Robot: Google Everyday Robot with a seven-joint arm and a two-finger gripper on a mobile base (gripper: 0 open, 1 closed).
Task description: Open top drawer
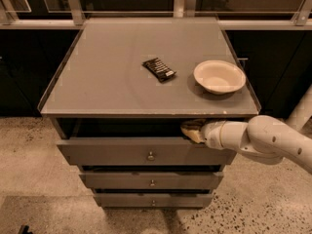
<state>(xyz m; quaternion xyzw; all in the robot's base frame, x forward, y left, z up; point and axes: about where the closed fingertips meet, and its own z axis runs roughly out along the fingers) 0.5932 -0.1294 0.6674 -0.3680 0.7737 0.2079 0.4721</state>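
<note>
Lying nearest is a speckled stone floor (29, 145), and the grey cabinet is standing on it. Its lowest drawer front (126, 200) and the middle drawer front (117, 180) are sitting one above the other, each showing a small knob at centre. Above them the top drawer (107, 152) is jutting forward of the cabinet body, partly out, with a dark gap showing between its upper edge and the tabletop; its round knob (150, 155) is sitting bare at the middle of the front. The gripper (192, 130) is resting at that upper edge, right of centre and well away from the knob, tucked into the gap just under the tabletop's lip. Whether it is gripping the edge cannot be told, but it is shut. The pale arm (263, 138) is reaching in from the right, crossing the drawer's right end. On the tabletop (112, 72) a dark snack packet (159, 69) is lying near the middle, and a shallow white bowl (219, 76) is sitting to its right, close to the edge above the gripper. A light rail (273, 24) is running along the back.
</note>
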